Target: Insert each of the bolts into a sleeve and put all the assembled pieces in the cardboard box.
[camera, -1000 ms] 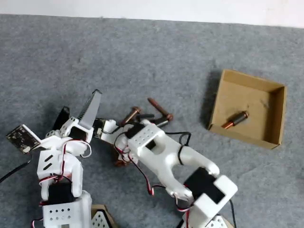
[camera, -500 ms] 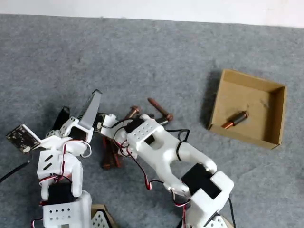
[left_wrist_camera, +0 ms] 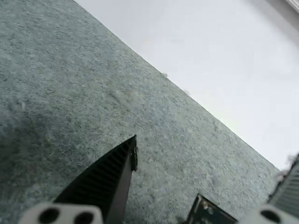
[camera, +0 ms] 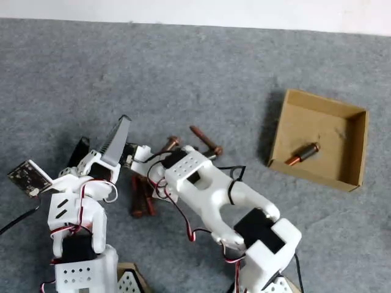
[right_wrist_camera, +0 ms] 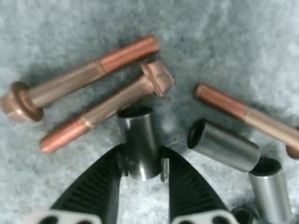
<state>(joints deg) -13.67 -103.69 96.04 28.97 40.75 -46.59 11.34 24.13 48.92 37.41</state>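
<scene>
Right tool [right_wrist_camera: 142, 170] clamped sleeve [right_wrist_camera: 139, 140] by its middle, open end toward nearest bolt [right_wrist_camera: 105, 110], probably for insertion. Left tool [left_wrist_camera: 210, 158] wide open, empty, parked clear. Cardboard box [camera: 324, 125] held one assembled piece [camera: 303, 153].

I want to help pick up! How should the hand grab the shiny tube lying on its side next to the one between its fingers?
Grip the lying sleeve around its middle, coming down from above with one finger on each long round side. Its open ends are crowded: the held sleeve sits near one, another sleeve near the other.
</scene>
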